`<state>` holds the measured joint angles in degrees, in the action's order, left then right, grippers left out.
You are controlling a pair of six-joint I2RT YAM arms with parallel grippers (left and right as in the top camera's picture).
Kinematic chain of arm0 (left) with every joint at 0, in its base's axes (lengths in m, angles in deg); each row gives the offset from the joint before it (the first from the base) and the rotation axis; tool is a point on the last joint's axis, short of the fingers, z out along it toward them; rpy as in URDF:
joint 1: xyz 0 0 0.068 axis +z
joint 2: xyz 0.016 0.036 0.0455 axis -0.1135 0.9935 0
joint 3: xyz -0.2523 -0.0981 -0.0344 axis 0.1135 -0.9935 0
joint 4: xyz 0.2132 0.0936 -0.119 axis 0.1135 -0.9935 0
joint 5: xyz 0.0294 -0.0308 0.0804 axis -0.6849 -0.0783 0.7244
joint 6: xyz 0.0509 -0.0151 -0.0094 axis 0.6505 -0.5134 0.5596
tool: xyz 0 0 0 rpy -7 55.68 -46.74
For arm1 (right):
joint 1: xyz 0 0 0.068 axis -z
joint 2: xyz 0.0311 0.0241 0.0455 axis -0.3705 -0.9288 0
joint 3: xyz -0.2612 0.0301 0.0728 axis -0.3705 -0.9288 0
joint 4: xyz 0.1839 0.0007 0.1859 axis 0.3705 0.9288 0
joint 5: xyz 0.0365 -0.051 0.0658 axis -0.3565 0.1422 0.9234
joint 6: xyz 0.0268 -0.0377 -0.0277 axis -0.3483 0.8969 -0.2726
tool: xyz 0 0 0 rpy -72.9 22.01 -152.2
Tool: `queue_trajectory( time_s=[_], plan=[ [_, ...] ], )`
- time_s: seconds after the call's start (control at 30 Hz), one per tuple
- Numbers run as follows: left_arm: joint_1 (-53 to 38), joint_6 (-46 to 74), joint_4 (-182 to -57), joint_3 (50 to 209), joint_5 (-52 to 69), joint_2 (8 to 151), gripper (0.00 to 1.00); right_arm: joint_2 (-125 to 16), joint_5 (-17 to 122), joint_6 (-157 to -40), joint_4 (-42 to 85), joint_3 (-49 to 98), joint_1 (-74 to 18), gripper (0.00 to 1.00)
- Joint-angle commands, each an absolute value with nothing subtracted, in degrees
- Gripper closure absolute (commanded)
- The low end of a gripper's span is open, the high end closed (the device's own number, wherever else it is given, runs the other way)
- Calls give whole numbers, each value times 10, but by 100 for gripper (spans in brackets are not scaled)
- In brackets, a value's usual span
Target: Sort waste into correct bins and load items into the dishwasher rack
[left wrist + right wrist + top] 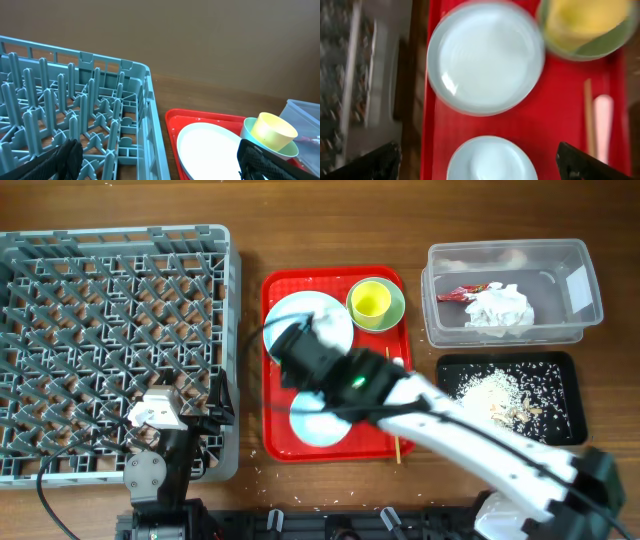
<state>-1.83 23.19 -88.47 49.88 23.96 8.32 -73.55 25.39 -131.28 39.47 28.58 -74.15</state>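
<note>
The grey dishwasher rack (110,350) fills the left side. On a red serving tray (380,435) lie the large pale-blue plate (320,315), the small pale-blue dish (318,425) and a green bowl (392,308) holding the yellow cup (370,301). My right gripper (298,352) hovers open over the tray. In its wrist view the small dish (492,160) lies below its gripper (480,167), with the plate (485,57) beyond. A chopstick (588,117) and the white fork (603,125) lie at the tray's right. My left gripper (190,408) stands open and holds nothing at the rack's (75,110) right edge.
At the right, a clear tub (575,285) holds a red wrapper (468,292) and crumpled tissue (500,308). Below it, a black tray (560,415) holds rice-like scraps (492,392). Crumbs dot the wooden table (250,455) around the red tray.
</note>
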Motion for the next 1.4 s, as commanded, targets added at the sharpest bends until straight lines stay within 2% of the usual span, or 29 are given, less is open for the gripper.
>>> queue_trajectory(
  time_s=[0.0,0.13,0.23,0.37,0.47,0.5,0.6,0.73,0.8,0.9,1.07,1.13,1.2,1.3,1.37],
  plan=[
    [-15,229,-888,497,243,80,0,-680,245,-1314,436,300,-646,0],
    [-15,229,-888,497,243,80,0,-622,294,-1314,497,300,-502,0],
    [-15,231,-888,497,245,80,0,-616,294,-1313,516,299,-455,0],
    [-15,220,-873,497,242,80,0,-622,294,-1314,516,299,-440,0],
    [-15,118,-792,497,92,80,0,-624,294,-1315,507,299,-440,0],
    [-15,117,-762,497,53,80,0,-624,294,-1315,505,299,-440,0],
    [-15,97,-660,505,-5,82,0,-624,297,-1316,493,299,-440,0],
    [-15,92,-667,582,-49,153,0,-624,298,-1316,460,299,-440,0],
    [-15,120,-710,651,-71,235,0,-624,298,-1316,460,299,-440,0],
    [-15,215,-898,830,-112,436,0,-624,298,-1316,460,299,-440,0],
    [-40,340,-1281,1156,-114,752,0,-624,298,-1316,460,299,-440,0],
    [-48,296,-1309,1212,-130,826,0,-624,298,-1316,460,299,-440,0],
    [-55,177,-1309,1222,-174,893,0,-624,298,-1316,460,299,-440,0],
    [-92,194,-1301,1223,-166,942,0,-624,298,-1316,460,299,-440,0],
    [-147,187,-1303,1223,-83,947,0,-624,298,-1316,460,299,-440,0]
  ],
)
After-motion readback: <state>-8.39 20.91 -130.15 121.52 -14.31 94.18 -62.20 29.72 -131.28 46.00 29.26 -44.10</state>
